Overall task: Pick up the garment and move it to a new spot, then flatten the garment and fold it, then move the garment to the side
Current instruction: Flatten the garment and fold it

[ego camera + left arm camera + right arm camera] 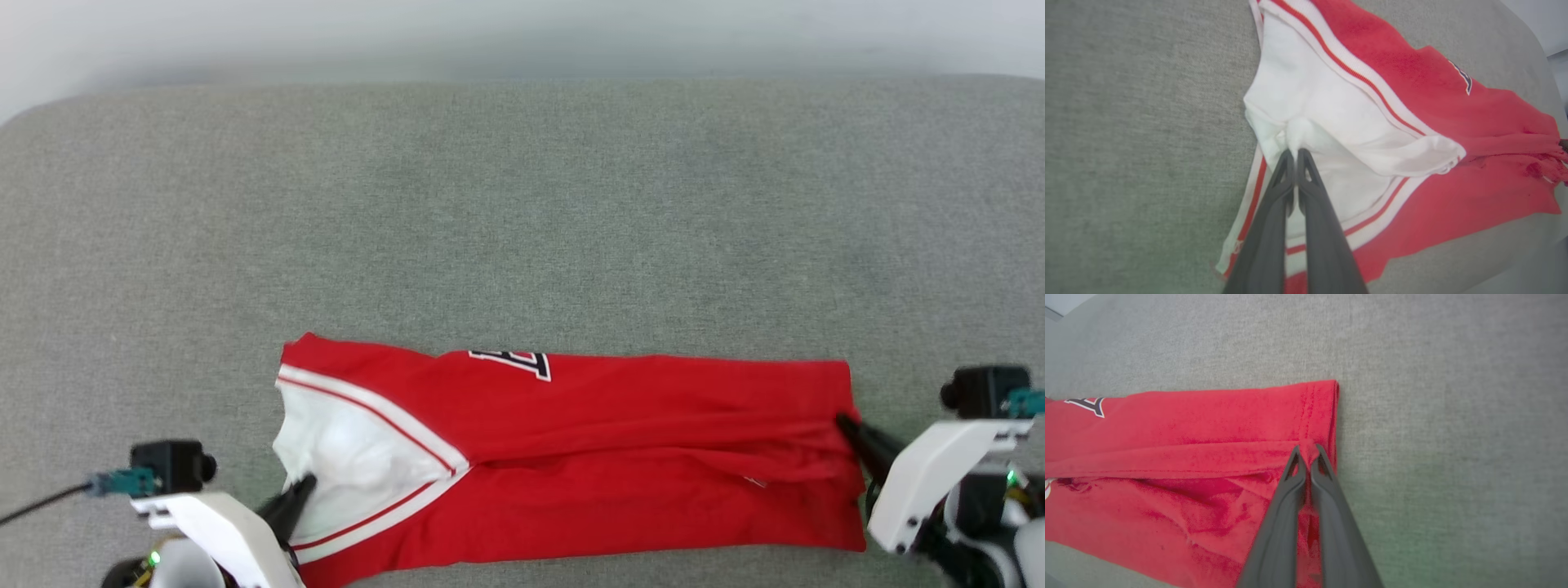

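The left hand (1295, 152) is pinched shut on a bunch of white cloth at the neck end of the garment (620, 457), which lies folded in a long band along the near edge of the grey worktop (522, 204). At its right end the right hand (1307, 449) is clamped on the red hem. The jersey looks light and limp and will likely sag between grips, so the two end edges are the sensible holds.

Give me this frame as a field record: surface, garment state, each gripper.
surface: grey fabric surface
garment: red jersey, folded into a long band lying left to right near the robot; a black letter partly visible at its far edge
left gripper: shut, pinching the white panel at the jersey's left end
right gripper: shut, pinching the jersey's right end
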